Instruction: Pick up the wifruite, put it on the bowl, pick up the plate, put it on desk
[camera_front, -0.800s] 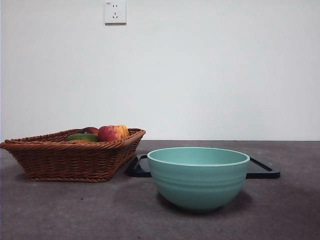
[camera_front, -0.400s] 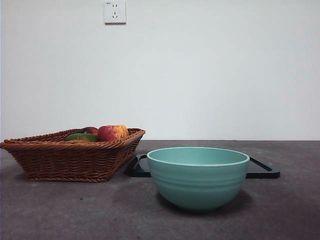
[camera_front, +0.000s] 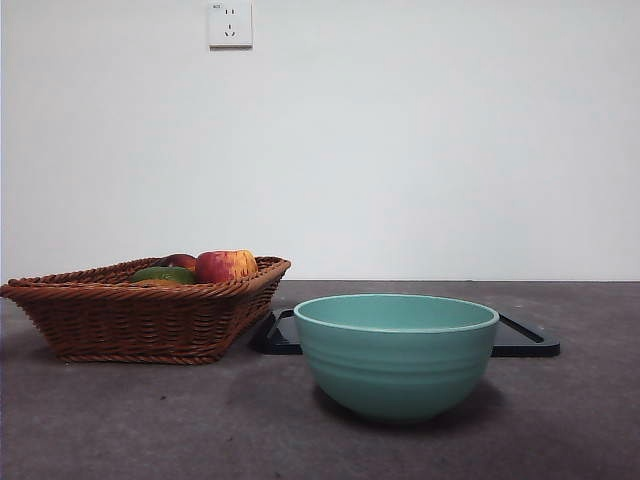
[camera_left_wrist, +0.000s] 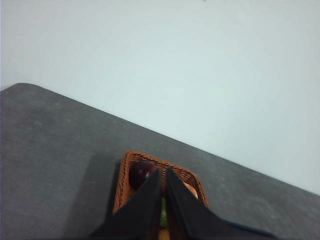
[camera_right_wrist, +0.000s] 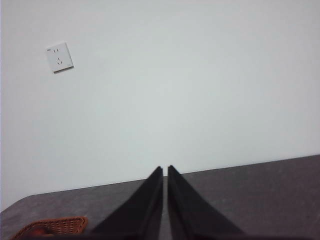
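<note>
At the left of the front view a shallow brown wicker basket of coarse woven cane is seen on the wide matte grey-brown desk, and fruit is heaped in it so that it can be taken from above: a red-yellow apple with glossy skin, a flat green fruit and a dark red round fruit. The small brown oval wifruite cannot be made out in any view; it is judged to lie hidden among the other fruit. In the left wrist view the left gripper is held above the basket, its black tapered jaws closed almost tip to tip on nothing, with the dark red fruit just beside the fingertips and the green fruit glimpsed between them. A thin black rectangular plate with a raised rim lies flat behind the large round mint-teal bowl, whose smooth ridged wall and paler rim stand open and empty to receive the fruit. The right gripper is held high and apart, jaws likewise closed and empty, with only the desk and bare wall beyond its tips.
</note>
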